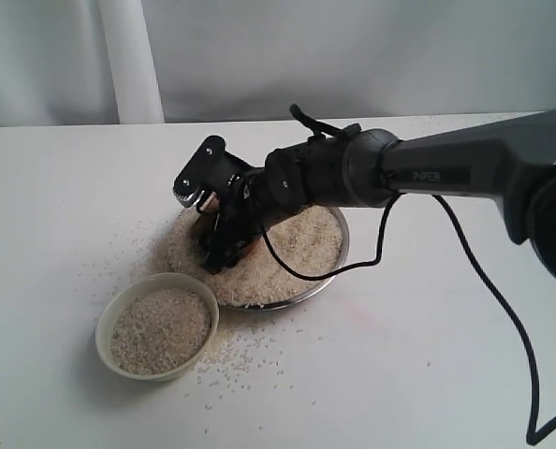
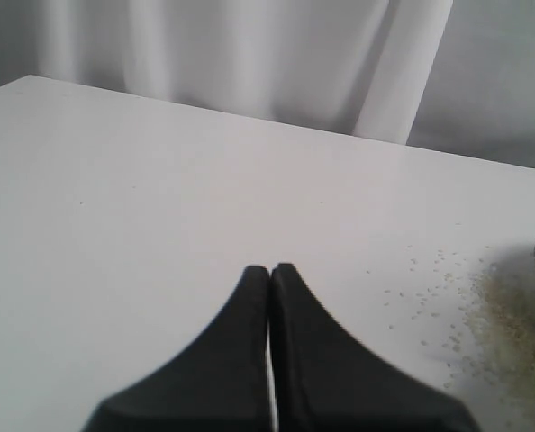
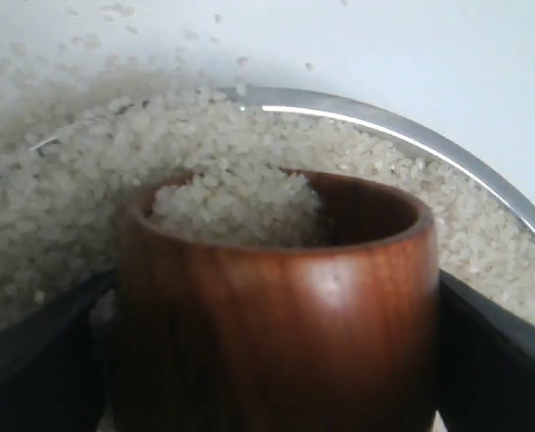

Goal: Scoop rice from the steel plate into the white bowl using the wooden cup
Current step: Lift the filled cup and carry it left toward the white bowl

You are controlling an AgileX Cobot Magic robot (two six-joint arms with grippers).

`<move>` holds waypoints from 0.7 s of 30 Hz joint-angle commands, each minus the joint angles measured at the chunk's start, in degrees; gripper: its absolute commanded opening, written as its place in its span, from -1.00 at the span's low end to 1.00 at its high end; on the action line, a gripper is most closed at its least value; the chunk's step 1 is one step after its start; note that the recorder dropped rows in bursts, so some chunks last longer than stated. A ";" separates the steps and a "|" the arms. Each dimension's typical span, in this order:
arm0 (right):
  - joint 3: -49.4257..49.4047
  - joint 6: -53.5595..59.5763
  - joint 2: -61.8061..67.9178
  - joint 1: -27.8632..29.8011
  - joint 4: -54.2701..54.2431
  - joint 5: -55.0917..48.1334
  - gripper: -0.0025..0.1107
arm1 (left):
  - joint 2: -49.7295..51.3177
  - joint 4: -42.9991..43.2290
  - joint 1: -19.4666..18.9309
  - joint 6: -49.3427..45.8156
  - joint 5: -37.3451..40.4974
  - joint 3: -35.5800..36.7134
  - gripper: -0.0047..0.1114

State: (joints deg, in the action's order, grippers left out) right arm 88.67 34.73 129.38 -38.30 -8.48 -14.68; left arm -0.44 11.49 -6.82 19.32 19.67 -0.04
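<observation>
My right gripper (image 1: 224, 245) reaches down into the left side of the steel plate (image 1: 340, 251), which is heaped with rice (image 1: 301, 238). In the right wrist view it (image 3: 276, 360) is shut on the wooden cup (image 3: 276, 306). The cup is tilted into the heap and partly filled with rice (image 3: 236, 207), with the plate's rim (image 3: 412, 135) behind it. The white bowl (image 1: 105, 327) stands just front-left of the plate and holds rice (image 1: 161, 329) nearly to its rim. In the exterior view the fingers mostly hide the cup. My left gripper (image 2: 269, 270) is shut and empty over bare table.
Loose grains (image 1: 245, 360) lie scattered on the white table around the bowl and plate, and more (image 2: 502, 297) show in the left wrist view. The right arm's black cable (image 1: 484, 290) trails across the table at the right. A white curtain (image 1: 353, 56) backs the table.
</observation>
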 commanded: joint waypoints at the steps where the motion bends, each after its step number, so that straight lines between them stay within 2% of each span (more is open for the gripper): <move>1: -4.03 0.39 -0.51 1.05 -0.99 5.01 -0.96 | 0.44 -0.21 0.08 0.13 -0.36 0.04 -0.92; 12: -15.57 -0.71 -7.03 1.17 -1.61 22.46 -0.96 | 0.44 -0.21 0.08 0.13 -0.36 0.04 -0.92; 18: -22.62 -5.24 -10.28 1.17 -1.97 34.88 -0.96 | 0.44 -0.21 0.08 0.13 -0.36 0.04 -0.92; 21: -24.29 -5.24 -11.18 1.17 -1.82 35.81 -0.96 | 0.44 -0.21 0.08 0.13 -0.36 0.04 -0.92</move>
State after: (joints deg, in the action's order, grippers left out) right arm 65.82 30.14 119.94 -37.67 -10.11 17.67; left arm -0.44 11.49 -6.82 19.32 19.67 -0.04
